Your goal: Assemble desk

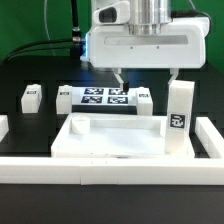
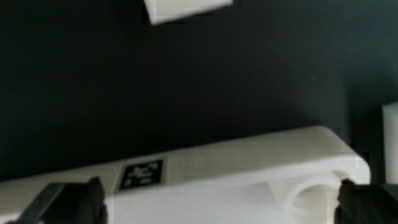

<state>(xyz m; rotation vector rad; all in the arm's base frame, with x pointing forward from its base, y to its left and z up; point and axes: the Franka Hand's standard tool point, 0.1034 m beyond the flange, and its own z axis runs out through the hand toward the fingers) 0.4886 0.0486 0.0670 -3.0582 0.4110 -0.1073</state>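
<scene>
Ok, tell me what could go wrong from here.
1. The open claw hangs above a lying leg that sits right beside the marker board. A slightly off descent could land a fingertip on the board or shove the leg aside instead of gripping it.
2. The upright leg stands close by on the exterior view's right. A low sideways move of the claw could well topple it.

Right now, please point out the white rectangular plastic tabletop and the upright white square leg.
Tabletop (image 1: 110,138): exterior view, bare inner floor.
Upright leg (image 1: 180,104): exterior view, front face above its tag.
</scene>
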